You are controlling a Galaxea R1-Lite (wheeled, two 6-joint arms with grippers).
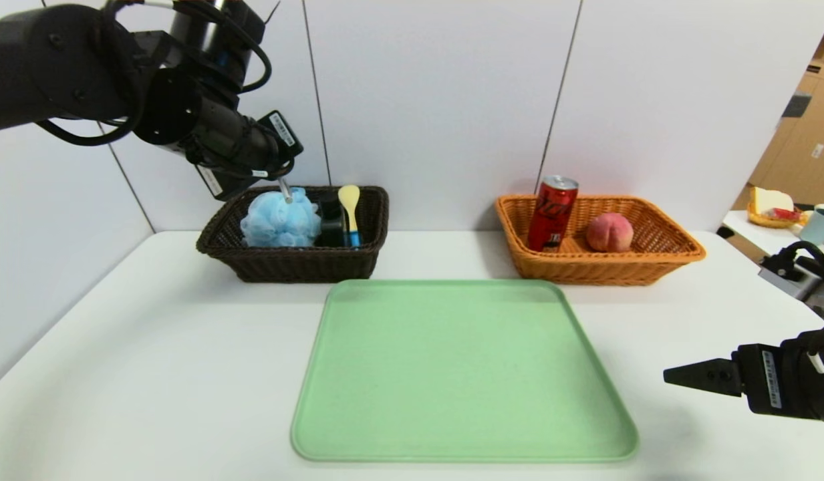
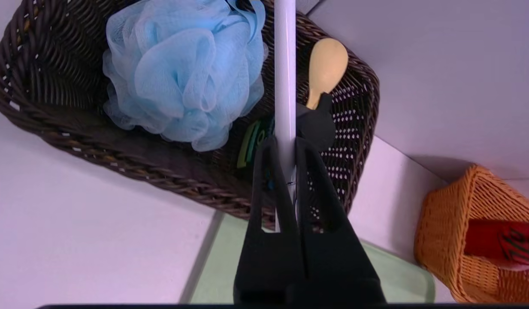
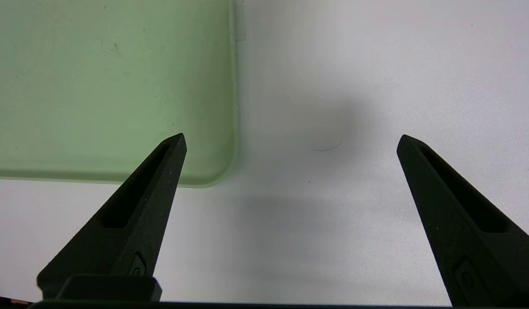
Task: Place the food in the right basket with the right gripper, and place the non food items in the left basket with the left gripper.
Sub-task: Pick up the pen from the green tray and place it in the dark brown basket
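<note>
Hovering over your left basket point(image 1: 298, 264): left end effector point(image 2: 285, 148), clamped on white pen point(image 2: 285, 64), above pouf point(image 1: 280, 219), dark bottle point(image 1: 331, 224), spoon point(image 1: 349, 207). Soda can point(image 1: 552, 212), lettering unreadable, and peach point(image 1: 609, 232) sit in right basket point(image 1: 605, 267). Right end effector point(image 3: 290, 141) spread wide over bare surface point(image 1: 151, 374) beside green tray point(image 1: 462, 374) corner.

left basket point(image 1: 298, 260) crowded – pouf point(image 1: 280, 219), spoon point(image 1: 349, 210) – tray point(image 1: 462, 374) bare
</note>
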